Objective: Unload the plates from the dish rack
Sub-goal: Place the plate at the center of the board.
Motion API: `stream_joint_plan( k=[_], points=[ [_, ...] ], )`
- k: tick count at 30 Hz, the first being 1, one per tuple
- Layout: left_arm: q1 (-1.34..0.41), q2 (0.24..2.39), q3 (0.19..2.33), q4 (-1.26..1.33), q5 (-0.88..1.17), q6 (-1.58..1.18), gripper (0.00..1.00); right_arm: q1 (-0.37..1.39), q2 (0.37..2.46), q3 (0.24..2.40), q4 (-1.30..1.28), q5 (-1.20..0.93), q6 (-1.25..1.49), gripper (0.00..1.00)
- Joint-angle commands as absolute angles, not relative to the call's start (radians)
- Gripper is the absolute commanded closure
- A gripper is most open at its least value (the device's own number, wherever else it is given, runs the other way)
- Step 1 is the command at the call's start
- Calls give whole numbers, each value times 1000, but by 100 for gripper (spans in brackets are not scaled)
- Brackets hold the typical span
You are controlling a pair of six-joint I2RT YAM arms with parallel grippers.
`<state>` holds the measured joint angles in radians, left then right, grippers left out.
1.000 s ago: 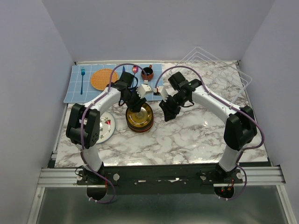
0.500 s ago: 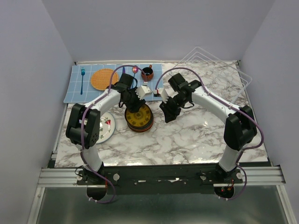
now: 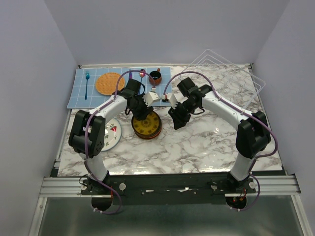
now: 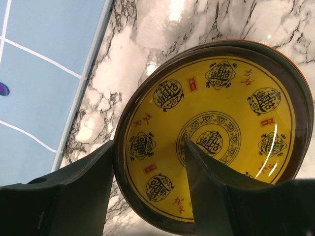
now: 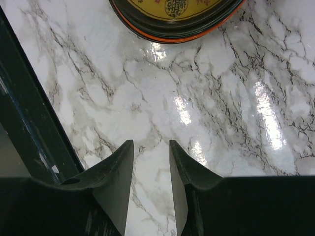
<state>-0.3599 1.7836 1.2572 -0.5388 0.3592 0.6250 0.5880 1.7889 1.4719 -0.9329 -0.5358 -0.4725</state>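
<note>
A mustard-yellow patterned plate point(image 3: 146, 124) lies flat on top of a stack of plates on the marble table; it fills the left wrist view point(image 4: 216, 123). My left gripper point(image 3: 142, 111) is open and straddles its near rim point(image 4: 149, 142), one finger outside the rim and one over the plate's face. My right gripper point(image 3: 176, 121) is open and empty just right of the stack, over bare marble point(image 5: 151, 142). The stack's edge, with an orange-red rim at the bottom, shows in the right wrist view point(image 5: 172, 22). A white plate with red wedges point(image 3: 112, 133) lies at the left. The white wire dish rack point(image 3: 231, 73) stands at the back right.
A blue mat point(image 3: 98, 91) at the back left holds an orange woven disc point(image 3: 109, 82), a teal fork point(image 3: 87, 81), a pink spoon point(image 3: 142, 73) and a dark cup point(image 3: 155, 77). Walls enclose the table on three sides.
The yellow plate has gone from tilted to lying flat on the stack under my left gripper. My right arm has barely moved.
</note>
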Motion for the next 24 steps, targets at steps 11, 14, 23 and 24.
stream_joint_plan(
  k=[11, 14, 23, 24],
  points=[
    [-393, 1753, 1233, -538, 302, 637, 35, 594, 1776, 1463, -916, -543, -491, 57],
    [-396, 1758, 1236, -532, 304, 630, 35, 594, 1773, 1459, -911, -543, -494, 57],
    [-403, 1764, 1239, -511, 296, 615, 34, 594, 1773, 1443, -902, -545, -495, 57],
    [-403, 1767, 1241, -511, 298, 617, 34, 594, 1772, 1443, -902, -546, -492, 57]
  ],
)
